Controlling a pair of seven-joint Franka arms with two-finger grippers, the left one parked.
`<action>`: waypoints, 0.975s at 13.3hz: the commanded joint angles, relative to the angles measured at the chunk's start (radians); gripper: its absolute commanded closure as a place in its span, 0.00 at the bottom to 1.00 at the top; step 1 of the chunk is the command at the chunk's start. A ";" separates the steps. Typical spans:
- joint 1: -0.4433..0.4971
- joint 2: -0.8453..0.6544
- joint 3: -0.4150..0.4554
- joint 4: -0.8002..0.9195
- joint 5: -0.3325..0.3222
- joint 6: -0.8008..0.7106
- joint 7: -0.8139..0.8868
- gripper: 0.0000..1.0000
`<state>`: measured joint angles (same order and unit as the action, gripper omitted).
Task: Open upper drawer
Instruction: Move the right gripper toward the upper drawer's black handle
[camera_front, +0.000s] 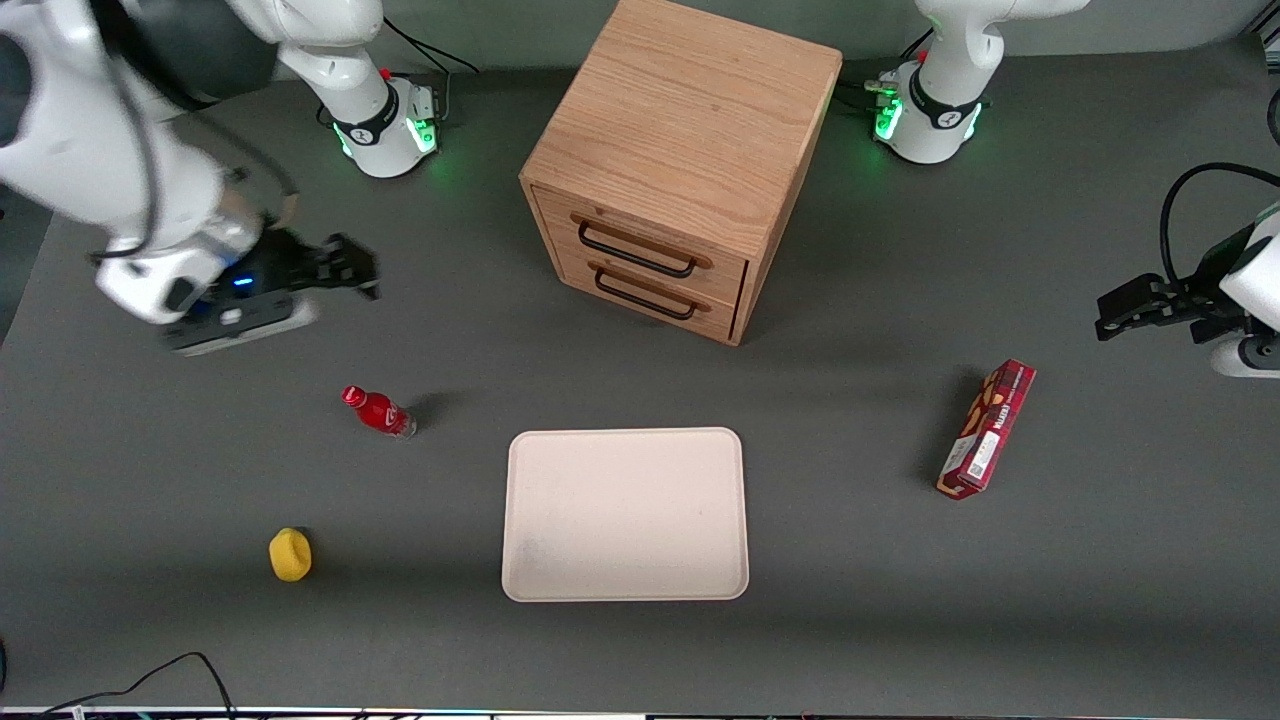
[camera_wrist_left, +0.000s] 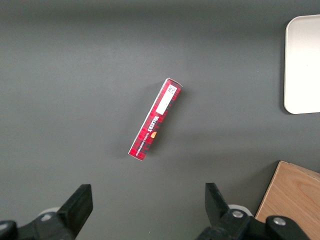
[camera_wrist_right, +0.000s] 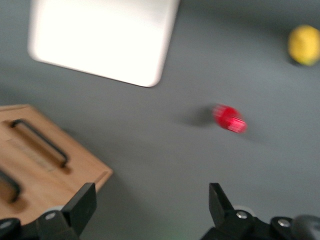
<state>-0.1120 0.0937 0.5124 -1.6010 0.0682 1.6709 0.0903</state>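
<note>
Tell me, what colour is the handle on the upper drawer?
Black, on light oak; the front view shows the upper drawer's handle best.

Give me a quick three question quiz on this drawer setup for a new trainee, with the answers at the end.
1. True or false: the upper drawer is shut.
2. The gripper is: A) on the handle, B) in the air, apart from the cabinet, toward the working arm's end, C) on the tray.
3. Which stands nearer the front camera, the red bottle or the cabinet?

Key: 1 true; 2 B; 3 red bottle.
</note>
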 joint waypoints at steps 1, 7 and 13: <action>-0.011 0.089 0.127 0.055 0.015 0.050 -0.040 0.00; 0.038 0.233 0.248 0.056 0.016 0.098 -0.316 0.00; 0.155 0.330 0.248 0.056 0.012 0.161 -0.313 0.00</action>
<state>0.0254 0.3912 0.7587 -1.5798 0.0743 1.8316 -0.2103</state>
